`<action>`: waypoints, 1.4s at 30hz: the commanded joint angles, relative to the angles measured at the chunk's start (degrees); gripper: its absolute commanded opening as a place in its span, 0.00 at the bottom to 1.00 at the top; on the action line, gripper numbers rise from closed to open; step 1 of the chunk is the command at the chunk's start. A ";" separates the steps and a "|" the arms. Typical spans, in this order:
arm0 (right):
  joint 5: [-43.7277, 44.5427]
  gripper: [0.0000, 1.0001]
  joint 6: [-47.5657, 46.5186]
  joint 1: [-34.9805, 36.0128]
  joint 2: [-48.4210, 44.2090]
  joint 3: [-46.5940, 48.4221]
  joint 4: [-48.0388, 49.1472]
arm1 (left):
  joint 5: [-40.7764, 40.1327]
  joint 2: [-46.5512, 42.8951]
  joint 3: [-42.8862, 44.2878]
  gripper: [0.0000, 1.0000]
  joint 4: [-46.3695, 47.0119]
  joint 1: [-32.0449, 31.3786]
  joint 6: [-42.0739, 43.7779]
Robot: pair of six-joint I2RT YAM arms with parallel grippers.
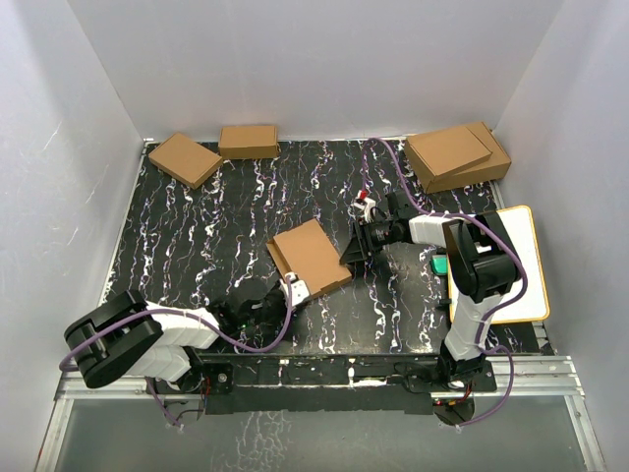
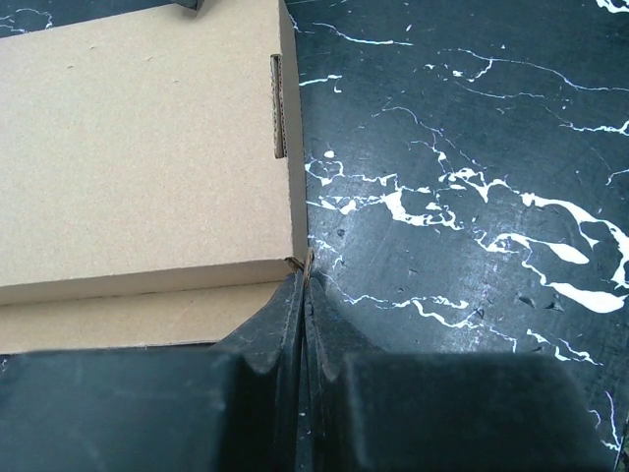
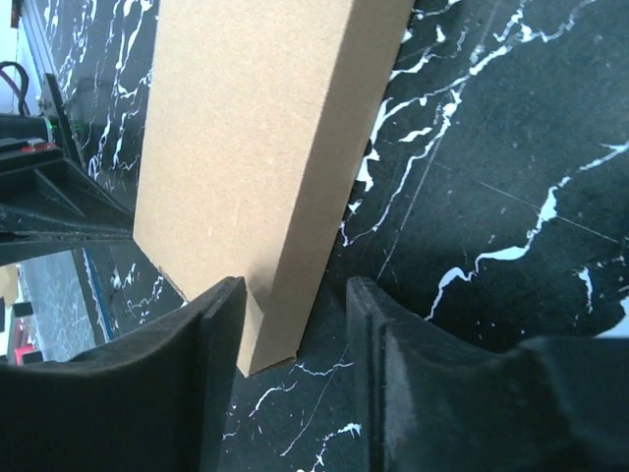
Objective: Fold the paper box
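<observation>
Roughly in the middle of the black, white-veined counter [image 1: 197,226] lies the paper box [image 1: 313,254], a flat brown cardboard shape turned at an angle, with one corner pointing near and a little left.

The left tool [image 1: 292,291] reaches that near corner from the near left. From above its dark body blends into the counter and only a pale part stands out. In its own wrist view the left tool [image 2: 305,295] has its fingers pressed together, tips right at the corner of the paper box [image 2: 138,138]. A sliver of brown shows at the tips, but I cannot tell whether any cardboard is caught between them. That view cuts the box off at the left and top. A short slot shows in its side wall, and a lower strip of cardboard sticks out under the top panel on the near side.

The right tool [image 1: 356,251] meets the box's right edge. From above the arm hides how the fingers sit. In the wrist view the right tool [image 3: 295,285] is spread, with a corner of the paper box [image 3: 256,147] between the two fingers. One finger overlaps the top face, and the other stands apart from the side wall with bare counter [image 3: 491,147] showing between. Whether the first finger presses on the cardboard is unclear.

Two small boxes [image 1: 185,157] lie at the far left and stacked boxes [image 1: 457,155] at the far right. A white board [image 1: 516,265] sits at the right, largely covered by the right arm, with a green thing [image 1: 439,264] beside it that is too hidden to name.
</observation>
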 commanded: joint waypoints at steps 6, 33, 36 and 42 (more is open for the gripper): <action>2.91 0.36 0.63 0.04 1.40 0.31 1.62 | -1.21 -2.42 -2.01 0.00 2.37 -0.19 -1.92; 4.50 0.32 -0.12 0.60 2.03 1.01 0.43 | -3.17 -3.10 -4.99 0.00 8.08 -0.09 -4.45; 3.80 0.32 -0.28 0.85 2.12 1.10 0.31 | -3.26 -3.13 -4.29 0.00 7.57 -0.15 -4.79; 3.58 0.32 -0.59 1.17 2.13 1.19 0.12 | -4.21 -2.88 -3.07 0.00 6.03 -0.10 -6.06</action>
